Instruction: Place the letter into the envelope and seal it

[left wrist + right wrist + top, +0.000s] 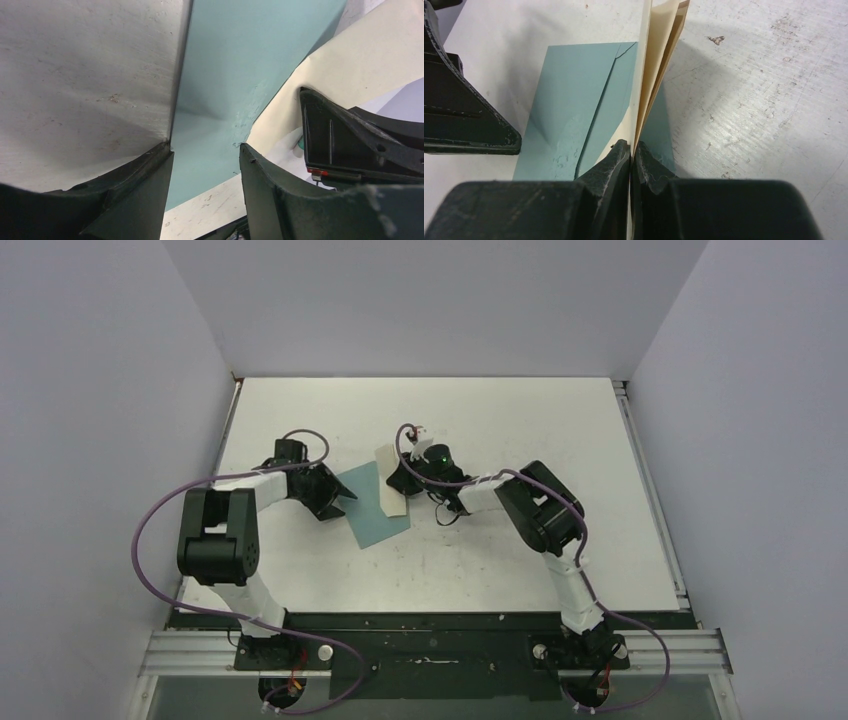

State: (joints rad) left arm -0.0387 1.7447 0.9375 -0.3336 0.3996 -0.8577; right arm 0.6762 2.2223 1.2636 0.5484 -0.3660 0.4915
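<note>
Folded tan letter, teal envelope, white worktop.
Letter pinched upright in closed right jaws over envelope's right side; left jaws half-open astride envelope's left edge.

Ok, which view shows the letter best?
Right wrist: the folded letter stands on edge, pinched in the right pincer, over the envelope. The top view shows only a small pale strip; the left wrist shows one cream face, partly hidden.

Left arm is folded up at the left of the top view, with the left tool reaching toward the middle, jaws apart. Right arm bends in from the right, and the right tool is pinched tight on the letter.
</note>
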